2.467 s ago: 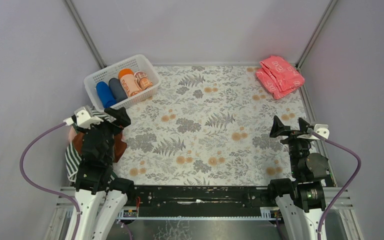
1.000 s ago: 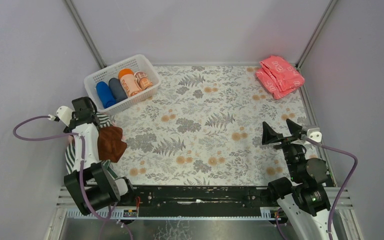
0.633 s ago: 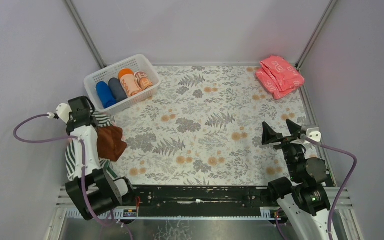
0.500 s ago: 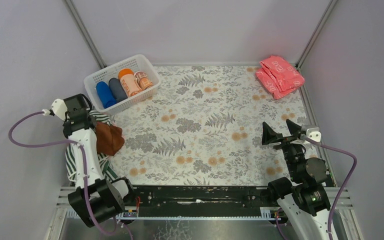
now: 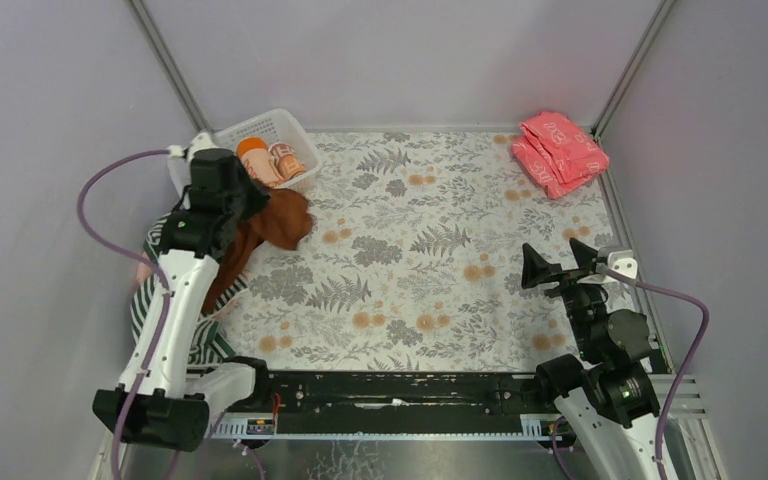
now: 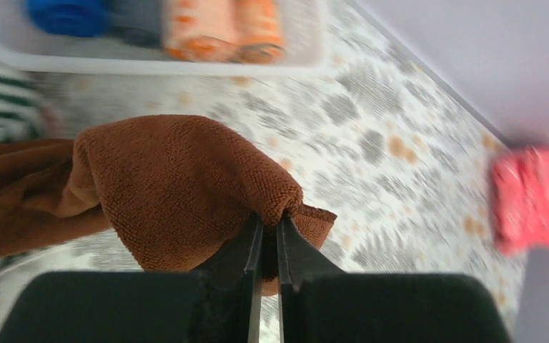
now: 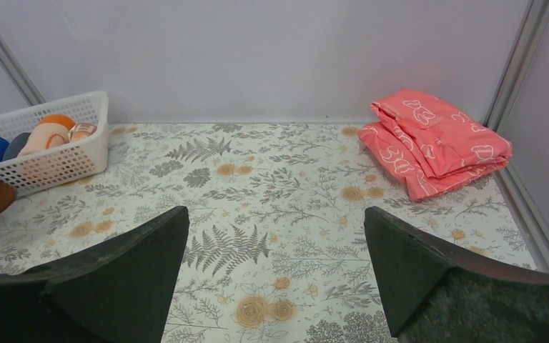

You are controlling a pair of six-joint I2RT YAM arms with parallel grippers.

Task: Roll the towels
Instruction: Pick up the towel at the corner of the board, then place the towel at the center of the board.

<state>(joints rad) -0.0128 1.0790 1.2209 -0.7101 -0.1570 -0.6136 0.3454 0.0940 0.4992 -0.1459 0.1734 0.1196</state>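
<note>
Leftward, left pincer (image 6: 268, 229) pinches brown towel's (image 6: 179, 179) edge beside the basket (image 6: 186, 65).

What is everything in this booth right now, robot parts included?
rust-brown terry towel: one, brown, held beside the basket.
dark-and-white striped towel: one, left table edge.
white plastic mesh basket: one, far left corner.
rolled towels: four, blue, grey, orange, orange-patterned, in the basket.
folded coral-pink cloths: one stack, far right corner.
floral tablecloth: one, grey and orange, covering the table.
left gripper: one, black, shut on that brown towel.
right gripper: one, black, open, near right.
</note>
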